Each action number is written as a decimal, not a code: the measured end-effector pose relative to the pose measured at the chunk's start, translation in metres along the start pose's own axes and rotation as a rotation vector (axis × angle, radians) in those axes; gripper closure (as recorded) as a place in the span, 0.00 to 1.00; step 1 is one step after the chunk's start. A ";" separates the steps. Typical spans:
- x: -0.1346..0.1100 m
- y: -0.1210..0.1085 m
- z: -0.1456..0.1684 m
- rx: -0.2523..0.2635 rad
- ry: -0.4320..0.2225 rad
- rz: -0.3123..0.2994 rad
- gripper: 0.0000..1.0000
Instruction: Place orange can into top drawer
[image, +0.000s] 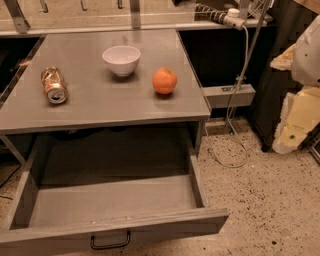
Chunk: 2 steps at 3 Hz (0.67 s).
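Observation:
The orange can (53, 85) lies on its side at the left of the grey tabletop (100, 107), silver end with pull tab facing forward. The top drawer (107, 200) is pulled wide open below the tabletop's front edge; it is empty, with a small black handle (110, 244) on its front panel. My gripper (296, 125) shows as white and cream parts at the far right edge of the camera view. It is well away from the can and the drawer, over the floor, and holds nothing that I can see.
A white bowl (121, 60) stands at the back middle of the tabletop and a round orange fruit (164, 80) sits to its right. A power strip (222, 17) and hanging cables (235, 100) are at the right rear. Speckled floor (260, 200) lies to the right of the drawer.

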<state>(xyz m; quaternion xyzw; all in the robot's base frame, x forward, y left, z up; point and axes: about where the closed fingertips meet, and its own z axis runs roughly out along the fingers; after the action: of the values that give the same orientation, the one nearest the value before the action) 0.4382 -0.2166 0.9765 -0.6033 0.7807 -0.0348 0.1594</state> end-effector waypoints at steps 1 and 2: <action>0.000 0.000 0.000 0.000 0.000 0.000 0.00; -0.021 -0.004 0.005 0.011 -0.023 -0.029 0.00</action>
<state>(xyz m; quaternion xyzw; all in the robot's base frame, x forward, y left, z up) 0.4483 -0.1971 0.9775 -0.6141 0.7696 -0.0344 0.1714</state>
